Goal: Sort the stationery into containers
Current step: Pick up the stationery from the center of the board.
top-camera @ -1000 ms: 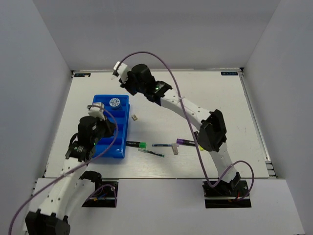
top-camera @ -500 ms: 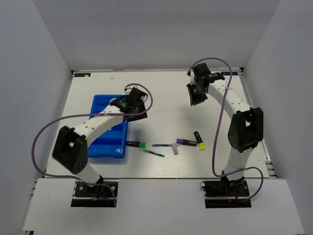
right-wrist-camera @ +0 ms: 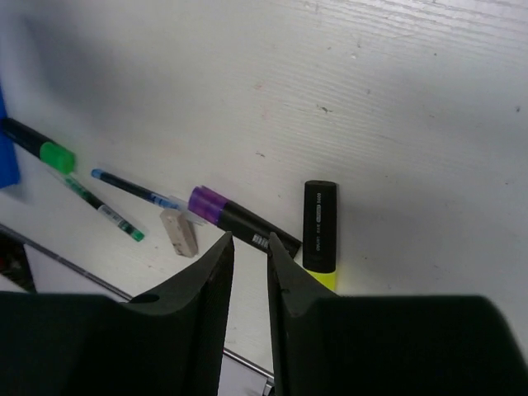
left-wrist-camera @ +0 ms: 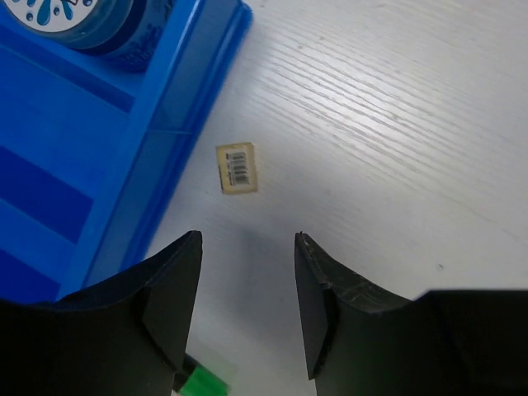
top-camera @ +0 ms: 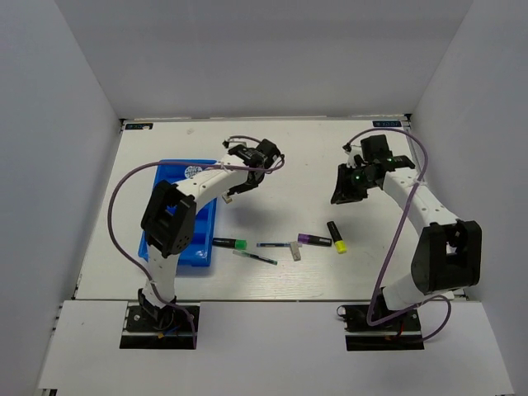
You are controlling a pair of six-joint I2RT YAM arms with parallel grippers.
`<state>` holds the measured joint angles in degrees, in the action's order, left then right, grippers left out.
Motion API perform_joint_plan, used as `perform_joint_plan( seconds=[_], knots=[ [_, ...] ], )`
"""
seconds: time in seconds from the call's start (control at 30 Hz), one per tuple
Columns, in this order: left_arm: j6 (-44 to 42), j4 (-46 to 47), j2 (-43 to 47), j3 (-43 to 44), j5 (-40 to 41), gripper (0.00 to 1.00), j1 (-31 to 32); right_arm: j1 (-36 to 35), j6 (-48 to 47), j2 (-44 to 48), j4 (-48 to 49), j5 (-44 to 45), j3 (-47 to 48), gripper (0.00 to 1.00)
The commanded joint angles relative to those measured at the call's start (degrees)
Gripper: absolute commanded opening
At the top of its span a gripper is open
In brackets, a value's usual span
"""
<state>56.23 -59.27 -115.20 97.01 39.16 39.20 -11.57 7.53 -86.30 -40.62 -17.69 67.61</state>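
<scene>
My left gripper [left-wrist-camera: 247, 239] hangs open and empty over the table, just right of the blue tray [left-wrist-camera: 74, 165]. A small whitish eraser [left-wrist-camera: 237, 167] with a barcode lies ahead of its fingertips. The blue-and-white roll [left-wrist-camera: 78, 16] sits in the tray's far end. My right gripper [right-wrist-camera: 250, 239] is open by a narrow gap with nothing in it, above the purple marker [right-wrist-camera: 235, 216] and yellow marker [right-wrist-camera: 319, 227]. From above, the left gripper [top-camera: 239, 186] is near the tray's [top-camera: 177, 239] far right corner and the right gripper [top-camera: 340, 195] hovers behind the yellow marker [top-camera: 337, 237].
In a row near the table's front lie a green-capped marker [top-camera: 230, 242], a thin green pen [top-camera: 254, 257], a blue pen [top-camera: 272, 245], a second eraser [top-camera: 296, 252] and the purple marker [top-camera: 313, 239]. White walls enclose the table.
The left arm left the tray and reached out to its right side, and its gripper opened. The right arm swung from the back left to the right, then came nearer the markers.
</scene>
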Motion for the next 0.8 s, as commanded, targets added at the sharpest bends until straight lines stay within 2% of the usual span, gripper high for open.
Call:
perform_joint_plan(
  seconds=[0.0,0.23,0.37,0.77],
  knots=[
    [4.2,-1.6,-0.3,-0.7,6.0,0.59,-1.2,2.0,-0.6,2.1,3.3,-8.7,-0.8,0.26],
    [3.7,2.2,-2.5,-4.4,8.2,0.60,-2.0,5.6,-1.9,2.5,4.3,-16.4,-2.9,0.33],
    [2.7,6.5,-2.7,-7.3,8.3,0.61,-2.2,7.5,-1.8,1.7,4.3,-20.0,-3.1,0.33],
    [1.4,14.0,-5.3,-9.7,6.5,0.63,-2.4,10.3,-2.9,1.0,5.2,-25.2,-4.2,0.38]
  ],
)
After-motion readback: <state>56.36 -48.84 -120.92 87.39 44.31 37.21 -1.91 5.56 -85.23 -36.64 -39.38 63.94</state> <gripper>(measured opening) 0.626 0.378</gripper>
